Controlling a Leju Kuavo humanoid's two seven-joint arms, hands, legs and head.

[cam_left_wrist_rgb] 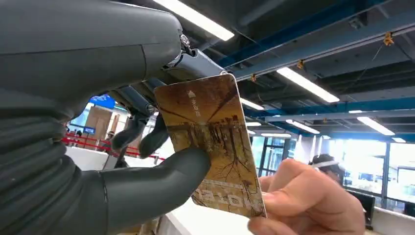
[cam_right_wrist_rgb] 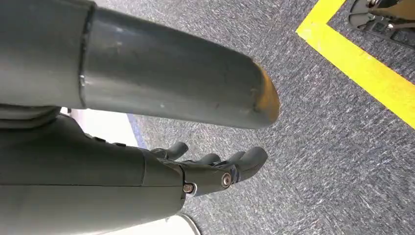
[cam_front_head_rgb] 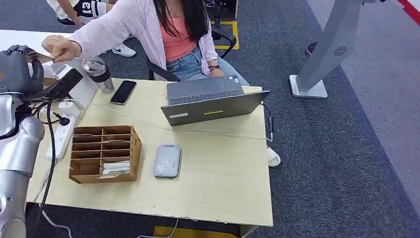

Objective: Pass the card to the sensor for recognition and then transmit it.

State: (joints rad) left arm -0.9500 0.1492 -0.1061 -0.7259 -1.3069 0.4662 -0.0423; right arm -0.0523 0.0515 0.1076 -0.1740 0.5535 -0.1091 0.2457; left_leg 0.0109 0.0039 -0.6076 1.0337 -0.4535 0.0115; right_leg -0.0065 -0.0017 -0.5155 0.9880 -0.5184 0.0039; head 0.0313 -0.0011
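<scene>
Card (cam_left_wrist_rgb: 211, 147) pinched between left hand (cam_left_wrist_rgb: 98, 147) thumb and fingers, person's hand (cam_left_wrist_rgb: 303, 200) gripping its far edge (handover). Risk: both let go together and it drops; tug-of-war if neither does. Right hand (cam_right_wrist_rgb: 215, 171) hangs empty, fingers loosely curled.

Wooden table (cam_front_head_rgb: 218, 183): laptop (cam_front_head_rgb: 210, 101), sensor (cam_front_head_rgb: 167, 161), organizer (cam_front_head_rgb: 104, 154).

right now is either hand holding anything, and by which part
The left hand holds the brown card, thumb and fingers pinching one long edge; a person's hand grips its far corner. The right hand holds nothing.
</scene>
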